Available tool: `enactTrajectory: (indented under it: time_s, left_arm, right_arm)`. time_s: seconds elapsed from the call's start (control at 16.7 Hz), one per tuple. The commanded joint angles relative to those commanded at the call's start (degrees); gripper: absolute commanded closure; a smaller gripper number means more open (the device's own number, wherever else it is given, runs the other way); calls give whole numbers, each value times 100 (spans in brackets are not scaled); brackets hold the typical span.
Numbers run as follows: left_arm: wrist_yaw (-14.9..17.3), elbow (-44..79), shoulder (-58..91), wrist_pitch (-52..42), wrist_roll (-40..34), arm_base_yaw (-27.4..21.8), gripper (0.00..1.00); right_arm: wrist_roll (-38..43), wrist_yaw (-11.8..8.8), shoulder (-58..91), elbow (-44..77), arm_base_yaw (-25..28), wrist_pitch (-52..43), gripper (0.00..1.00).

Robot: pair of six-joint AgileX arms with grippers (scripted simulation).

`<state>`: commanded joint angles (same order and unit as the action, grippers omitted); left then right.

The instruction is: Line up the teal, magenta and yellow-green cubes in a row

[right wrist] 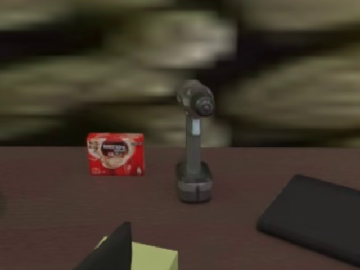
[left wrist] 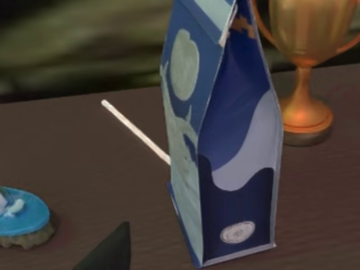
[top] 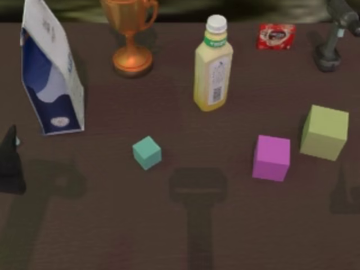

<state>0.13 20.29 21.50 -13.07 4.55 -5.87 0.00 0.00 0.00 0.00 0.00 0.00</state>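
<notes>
— What gets cut off in the top view?
— The trophy [top: 130, 35] loses its cup rim at twelve o'clock, and the drill [top: 336, 35] runs out at one o'clock.
— And the wrist views?
— The right one shows just a corner of the yellow-green cube [right wrist: 147, 257]; a black pad [right wrist: 315, 219] is clipped.

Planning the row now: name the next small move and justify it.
Probably send the left gripper, parked at the table's left edge, toward the teal cube: it sits far from the magenta cube and yellow-green cube, which already stand nearly side by side.
</notes>
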Motion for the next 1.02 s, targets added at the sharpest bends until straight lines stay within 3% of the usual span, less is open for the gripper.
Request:
enactTrajectory:
  time_s: [0.6, 1.02]
  left_arm:
    - [12, 4764, 6240, -3237, 1057, -1338, 0]
    - [22, 7443, 9422, -4991, 1655, -2092, 0]
  right_arm:
    - [0, 0, 0, 0, 0, 0, 0]
    - [0, 0, 0, 0, 0, 0, 0]
